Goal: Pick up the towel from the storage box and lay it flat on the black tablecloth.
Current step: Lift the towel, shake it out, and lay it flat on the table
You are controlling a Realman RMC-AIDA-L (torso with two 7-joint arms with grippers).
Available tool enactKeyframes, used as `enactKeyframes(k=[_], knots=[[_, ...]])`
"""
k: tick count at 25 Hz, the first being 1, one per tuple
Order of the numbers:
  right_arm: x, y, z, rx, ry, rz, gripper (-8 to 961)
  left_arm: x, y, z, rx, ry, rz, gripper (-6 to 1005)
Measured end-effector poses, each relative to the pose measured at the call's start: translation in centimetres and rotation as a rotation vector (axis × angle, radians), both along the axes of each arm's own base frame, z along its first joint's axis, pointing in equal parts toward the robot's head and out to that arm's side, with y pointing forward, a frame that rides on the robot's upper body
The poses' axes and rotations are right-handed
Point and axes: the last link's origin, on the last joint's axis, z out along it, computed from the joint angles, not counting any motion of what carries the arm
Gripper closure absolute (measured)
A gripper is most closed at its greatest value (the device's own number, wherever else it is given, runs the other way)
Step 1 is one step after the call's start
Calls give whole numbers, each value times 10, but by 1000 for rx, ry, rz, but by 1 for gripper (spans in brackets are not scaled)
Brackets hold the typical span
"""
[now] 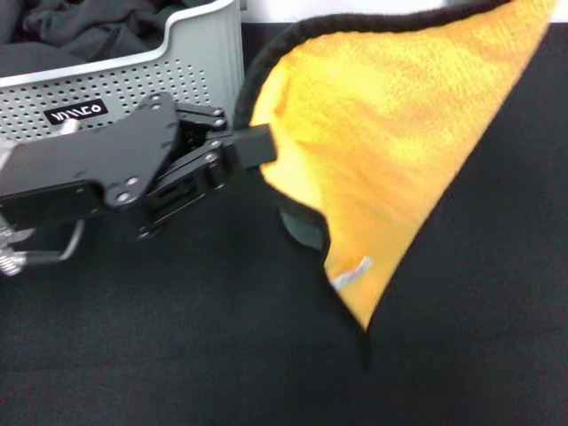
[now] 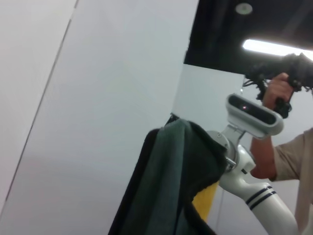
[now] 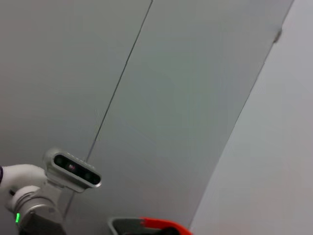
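The left hand (image 1: 256, 146) is gripping the towel (image 1: 390, 133) by its dark-edged border, its black fingers closed on the cloth just beside the storage box (image 1: 169, 67), at that box's front corner. The towel is hanging out from the pinch in a broad orange-yellow sheet, raised off the black tablecloth (image 1: 177, 355) covering the worktop, and it is narrowing to a point well in front of the box, where a small pale tag (image 1: 352, 272) is showing near the tip. A bit of the grey-black edging (image 1: 302, 226) is curling under the sheet below the hand. The box is standing on the tablecloth with its black label (image 1: 77, 113) facing forward, and a dark cloth (image 1: 80, 27) is lying inside it. In the left wrist view the towel's grey reverse (image 2: 171, 191) is draping close to the lens, with a sliver of yellow behind it. The right arm is showing in the left wrist view.
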Motion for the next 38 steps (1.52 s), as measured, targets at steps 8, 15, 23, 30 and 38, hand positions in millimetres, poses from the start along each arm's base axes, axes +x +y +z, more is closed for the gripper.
enactKeyframes(k=[8, 15, 23, 30, 38], knots=[[31, -35, -1, -154, 49, -112, 910, 12, -22, 17, -54, 70, -30, 978], [60, -71, -12, -240, 85, -204, 909, 14, -40, 21, -93, 120, -18, 978], [80, -103, -37, -341, 89, -296, 908, 7, -69, 23, -110, 162, 12, 978], [78, -117, -56, -453, 97, -298, 907, 7, -80, 18, -164, 176, 4, 978], [96, -117, -89, -545, 93, -286, 906, -13, -89, 14, -195, 153, 103, 979]])
